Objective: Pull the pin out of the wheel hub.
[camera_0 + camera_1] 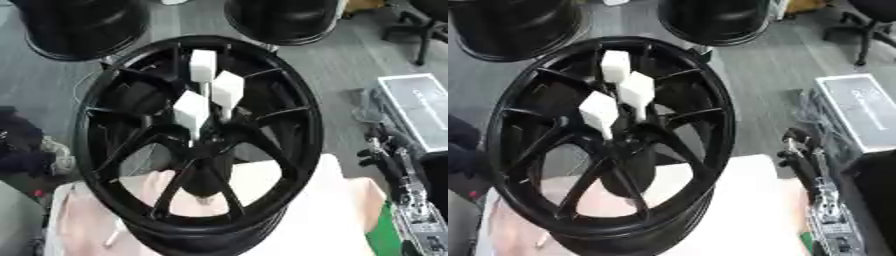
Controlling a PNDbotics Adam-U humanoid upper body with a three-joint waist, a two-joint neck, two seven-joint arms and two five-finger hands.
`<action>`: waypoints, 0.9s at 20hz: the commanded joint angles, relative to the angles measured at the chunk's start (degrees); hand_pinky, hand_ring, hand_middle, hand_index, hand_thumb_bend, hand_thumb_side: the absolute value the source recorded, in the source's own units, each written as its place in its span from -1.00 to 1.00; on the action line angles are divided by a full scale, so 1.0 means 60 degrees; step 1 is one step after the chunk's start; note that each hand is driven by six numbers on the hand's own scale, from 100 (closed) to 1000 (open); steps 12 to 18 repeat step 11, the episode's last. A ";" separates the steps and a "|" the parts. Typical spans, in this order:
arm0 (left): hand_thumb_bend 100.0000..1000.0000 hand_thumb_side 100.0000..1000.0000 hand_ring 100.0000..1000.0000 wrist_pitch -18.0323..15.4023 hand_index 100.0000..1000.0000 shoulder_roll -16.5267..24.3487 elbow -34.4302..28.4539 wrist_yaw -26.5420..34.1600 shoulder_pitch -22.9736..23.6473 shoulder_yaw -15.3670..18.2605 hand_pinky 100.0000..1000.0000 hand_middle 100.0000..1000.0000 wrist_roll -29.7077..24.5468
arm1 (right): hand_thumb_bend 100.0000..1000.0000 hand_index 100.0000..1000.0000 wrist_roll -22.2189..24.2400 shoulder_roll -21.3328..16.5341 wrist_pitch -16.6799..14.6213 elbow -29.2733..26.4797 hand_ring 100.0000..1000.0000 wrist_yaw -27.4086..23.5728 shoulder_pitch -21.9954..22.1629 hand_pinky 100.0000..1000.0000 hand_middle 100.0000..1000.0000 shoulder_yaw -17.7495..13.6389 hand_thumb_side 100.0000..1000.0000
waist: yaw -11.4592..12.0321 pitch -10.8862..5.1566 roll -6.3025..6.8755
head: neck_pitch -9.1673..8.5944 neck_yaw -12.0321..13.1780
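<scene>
Grey floor behind pale surface (350, 220) | black wheel hub (197, 145) lies flat, face up | three white-headed pins (191, 109) stand in hub centre | right hand (385, 150) right of hub, fingers unclear; left hand unseen | next: reach, pinch a pin.

Right hand (385, 150) low, fingers nearly level

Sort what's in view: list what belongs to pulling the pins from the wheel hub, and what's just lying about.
Job:
wheel hub
white-headed pins
right robot hand

Lying about:
two black rims behind
grey case at right
office chair
</scene>
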 commanded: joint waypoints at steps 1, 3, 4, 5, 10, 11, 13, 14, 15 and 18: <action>-0.82 1.00 -0.25 0.0097 0.43 0.0055 -0.0176 -0.0118 -0.0054 0.0098 0.24 0.12 0.0042 | -1.00 0.61 -0.0133 -0.0095 0.0021 -0.0137 0.00 -0.0047 -0.0075 -0.17 0.42 -0.0020 0.18 | 0.0015 -0.0040 -0.0004 | -0.0082 -0.0027; -0.82 1.00 -0.26 0.0128 0.41 0.0004 -0.0153 -0.0147 -0.0042 0.0103 0.24 0.11 0.0070 | -1.00 0.60 -0.0202 -0.0096 0.0048 -0.0136 0.00 -0.0060 -0.0078 -0.17 0.42 -0.0032 0.18 | 0.0008 -0.0021 0.0018 | -0.0087 -0.0002; -0.83 1.00 -0.26 0.0149 0.41 -0.0011 -0.0141 -0.0162 -0.0037 0.0102 0.24 0.11 0.0081 | -1.00 0.60 -0.0241 -0.0091 0.0061 -0.0133 0.00 -0.0069 -0.0075 -0.17 0.42 -0.0034 0.18 | 0.0014 -0.0016 0.0021 | -0.0101 -0.0009; -0.84 1.00 -0.26 0.0161 0.41 -0.0020 -0.0133 -0.0189 -0.0033 0.0108 0.24 0.11 0.0100 | -1.00 0.60 -0.0266 -0.0093 0.0078 -0.0125 0.00 -0.0075 -0.0078 -0.17 0.42 -0.0020 0.18 | 0.0026 -0.0001 0.0015 | -0.0117 -0.0009; -0.83 1.00 -0.26 0.0176 0.40 -0.0069 -0.0141 -0.0255 -0.0036 0.0129 0.24 0.10 0.0101 | -1.00 0.60 -0.0245 -0.0099 0.0117 -0.0133 0.00 -0.0090 -0.0089 -0.17 0.42 0.0006 0.17 | 0.0054 0.0018 -0.0029 | -0.0139 -0.0028; -0.83 1.00 -0.25 0.0193 0.40 -0.0065 -0.0128 -0.0274 -0.0033 0.0133 0.24 0.10 0.0102 | -1.00 0.60 -0.0267 -0.0097 0.0128 -0.0129 0.00 -0.0094 -0.0094 -0.17 0.42 0.0001 0.17 | 0.0070 0.0014 -0.0042 | -0.0144 -0.0037; -0.83 1.00 -0.25 0.0193 0.40 -0.0065 -0.0128 -0.0274 -0.0033 0.0133 0.24 0.10 0.0102 | -1.00 0.60 -0.0267 -0.0097 0.0128 -0.0129 0.00 -0.0094 -0.0094 -0.17 0.42 0.0001 0.17 | 0.0070 0.0014 -0.0042 | -0.0144 -0.0037; -0.83 1.00 -0.25 0.0193 0.40 -0.0065 -0.0128 -0.0274 -0.0033 0.0133 0.24 0.10 0.0102 | -1.00 0.60 -0.0267 -0.0097 0.0128 -0.0129 0.00 -0.0094 -0.0094 -0.17 0.42 0.0001 0.17 | 0.0070 0.0014 -0.0042 | -0.0144 -0.0037; -0.83 1.00 -0.25 0.0193 0.40 -0.0065 -0.0128 -0.0274 -0.0033 0.0133 0.24 0.10 0.0102 | -1.00 0.60 -0.0267 -0.0097 0.0128 -0.0129 0.00 -0.0094 -0.0094 -0.17 0.42 0.0001 0.17 | 0.0070 0.0014 -0.0042 | -0.0144 -0.0037; -0.83 1.00 -0.25 0.0193 0.40 -0.0065 -0.0128 -0.0274 -0.0033 0.0133 0.24 0.10 0.0102 | -1.00 0.60 -0.0267 -0.0097 0.0128 -0.0129 0.00 -0.0094 -0.0094 -0.17 0.42 0.0001 0.17 | 0.0070 0.0014 -0.0042 | -0.0144 -0.0037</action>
